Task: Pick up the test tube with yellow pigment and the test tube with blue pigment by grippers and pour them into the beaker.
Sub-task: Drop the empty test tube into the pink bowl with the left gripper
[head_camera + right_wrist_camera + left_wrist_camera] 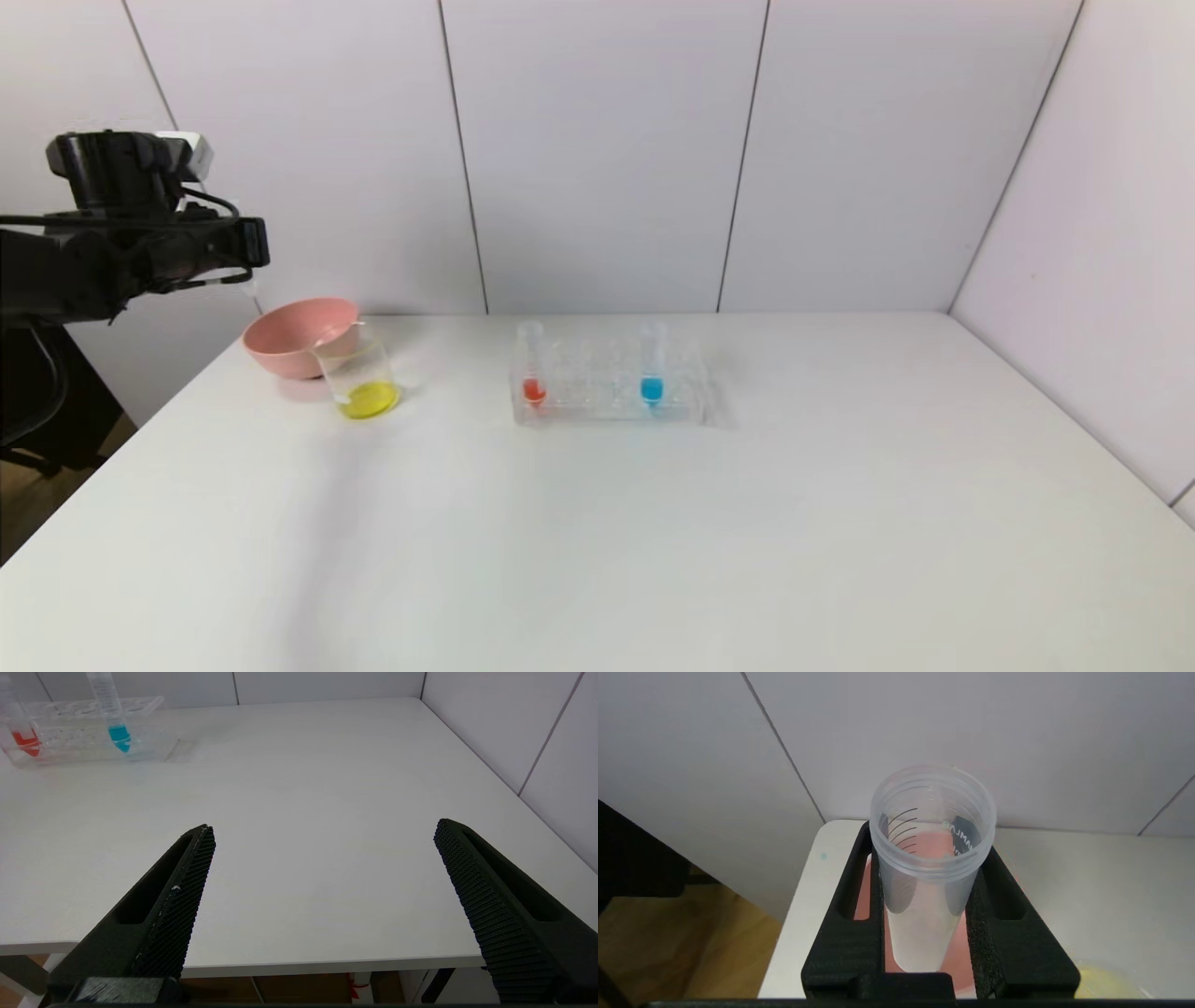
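My left gripper [930, 844] is shut on a clear test tube [931, 882] with graduation lines; no pigment shows inside it. It hangs over the pink bowl [863, 891] at the table's far left corner, and in the head view the left gripper [250, 245] is high above that bowl. The beaker [359, 378] stands next to the bowl with yellow liquid in its bottom. The test tube with blue pigment [652, 369] stands upright in the clear rack [607, 406]. My right gripper [324, 833] is open and empty over the table's near edge, far from the rack.
A tube with red liquid [532, 371] stands at the rack's left end. The pink bowl [294, 336] touches or nearly touches the beaker. White wall panels close the back and right side. The table's left edge drops off beside the bowl.
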{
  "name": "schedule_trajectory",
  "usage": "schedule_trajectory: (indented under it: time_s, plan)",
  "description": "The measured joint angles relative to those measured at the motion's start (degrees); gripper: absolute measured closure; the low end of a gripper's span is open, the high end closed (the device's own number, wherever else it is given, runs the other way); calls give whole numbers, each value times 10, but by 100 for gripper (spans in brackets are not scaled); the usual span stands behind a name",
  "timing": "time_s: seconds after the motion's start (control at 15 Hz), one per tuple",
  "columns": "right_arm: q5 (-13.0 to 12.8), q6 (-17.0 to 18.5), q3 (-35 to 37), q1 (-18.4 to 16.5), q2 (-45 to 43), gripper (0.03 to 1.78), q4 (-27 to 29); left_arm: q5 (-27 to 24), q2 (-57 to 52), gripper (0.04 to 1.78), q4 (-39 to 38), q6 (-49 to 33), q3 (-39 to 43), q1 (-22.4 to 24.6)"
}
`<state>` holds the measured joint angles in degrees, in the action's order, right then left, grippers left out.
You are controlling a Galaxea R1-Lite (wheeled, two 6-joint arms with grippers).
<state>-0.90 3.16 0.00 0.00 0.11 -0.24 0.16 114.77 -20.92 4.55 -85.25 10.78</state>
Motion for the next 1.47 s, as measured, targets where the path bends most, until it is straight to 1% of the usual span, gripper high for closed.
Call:
schedule_trajectory:
  time_s: [0.07,0.13,0.2,0.6,0.93,1.0,1.13,1.2,1.27,1.4,1.47]
  plan:
    - [0,0,0,0,0,10,0,-1,8,132,-48,-24,22,4]
    - [0,0,0,0,0,10,0,-2,17,132,-78,-37,35,5]
    - [0,0,0,0,0,10,0,-2,26,132,-92,-41,44,6]
    - [0,0,0,0,0,10,0,-11,80,132,-127,-44,57,5]
    - [0,0,0,0,0,10,0,-12,106,131,-129,-43,56,-4]
    - [0,0,0,0,0,10,-1,-13,106,129,-129,-45,55,-6]
    - [0,0,0,0,0,10,0,-12,106,117,-131,-54,55,-9]
    - [0,0,0,0,0,10,0,-12,105,106,-130,-57,58,-10]
    - [0,0,0,0,0,10,0,-12,102,92,-130,-58,61,-12]
    - [0,0,0,0,0,10,0,-12,90,58,-131,-58,70,-13]
    - [0,0,0,0,0,10,0,-13,83,44,-130,-59,76,-13]
